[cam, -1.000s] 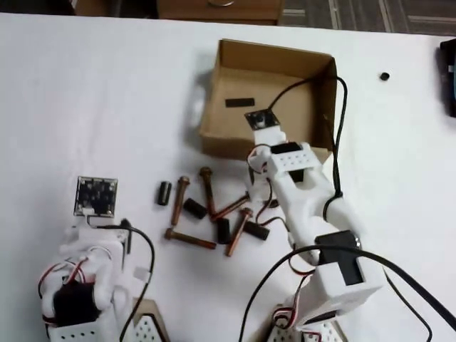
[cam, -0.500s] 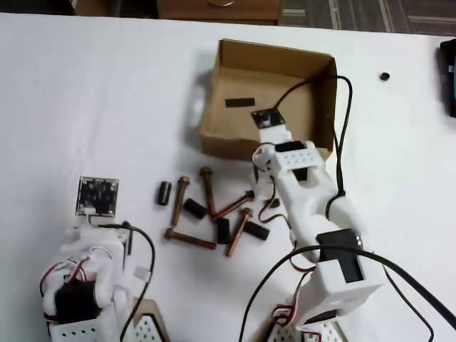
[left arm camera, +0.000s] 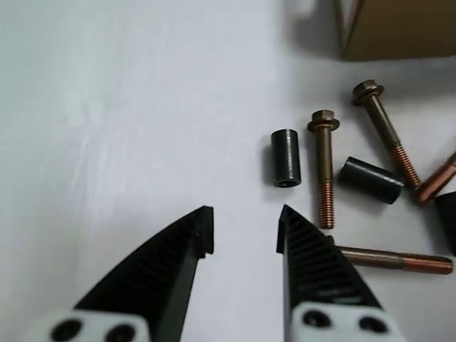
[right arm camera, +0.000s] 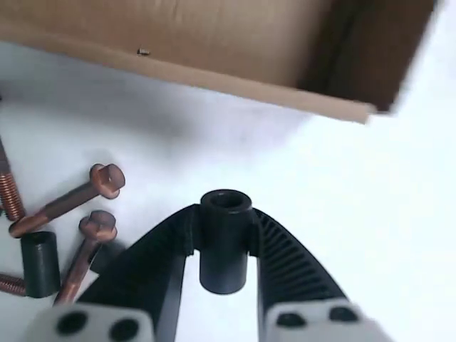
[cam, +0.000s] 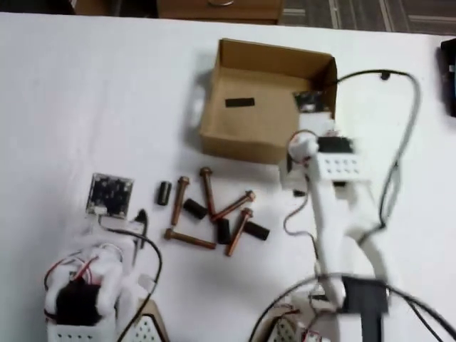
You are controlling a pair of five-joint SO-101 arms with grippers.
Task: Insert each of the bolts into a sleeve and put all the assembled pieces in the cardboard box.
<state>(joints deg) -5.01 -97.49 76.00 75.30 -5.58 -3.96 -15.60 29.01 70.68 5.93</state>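
One sleeve [right arm camera: 225, 246] is gripped by the right hand [right arm camera: 224, 226]; the left hand [left arm camera: 244, 226] is held open, empty; bolts [cam: 207, 187] are left unassembled on the counter [cam: 85, 107], none boxed

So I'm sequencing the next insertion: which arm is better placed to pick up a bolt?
Probably left: the left hand is open and empty near a loose bolt, while the right hand is shut on a black sleeve.

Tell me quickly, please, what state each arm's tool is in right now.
Left tool: open, holding nothing.
Right tool: closed on a black sleeve.
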